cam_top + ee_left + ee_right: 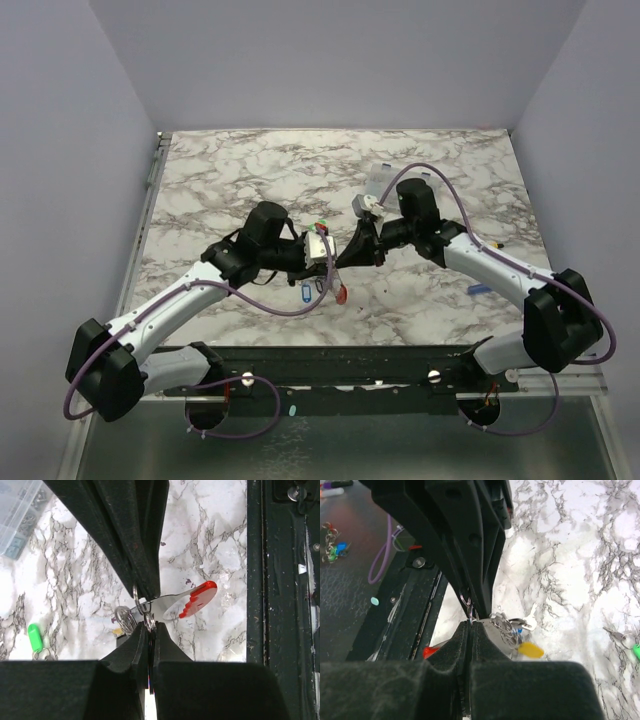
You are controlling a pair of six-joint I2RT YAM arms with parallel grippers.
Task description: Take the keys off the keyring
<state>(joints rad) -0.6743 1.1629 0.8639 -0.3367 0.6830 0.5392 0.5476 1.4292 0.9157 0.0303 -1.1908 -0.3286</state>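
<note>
Top view: the 2 arms reach in from either side and meet tip to tip above the middle of the marble surface [250,170]. The left pincer [330,264] and the right pincer [346,258] touch at their tips. The keys [342,292] hang just under that meeting point, a red tag with a blue tag [306,293] just left of it. The keyring is too small to make out here. A clear box [378,182] lies behind the right wrist, and a blue stick [478,289] lies near the right forearm.

Left wrist view: the left pincer [150,630] has its jaws pressed together, clamped on the keyring [149,622] at the very tips. The right pincer [145,596] comes in from above, also closed, nipping the same wire cluster. The red-tagged key [197,599] sticks out sideways from there, off the surface. A green tag [34,636] lies on the marble well to the left.

Right wrist view: the right pincer [471,624] is together, gripping the keyring [465,600], whose thin loop shows between the 2 opposing tips. More rings and keys [505,626] bunch just beside the tip, with a yellow tag [530,650] below them
</note>
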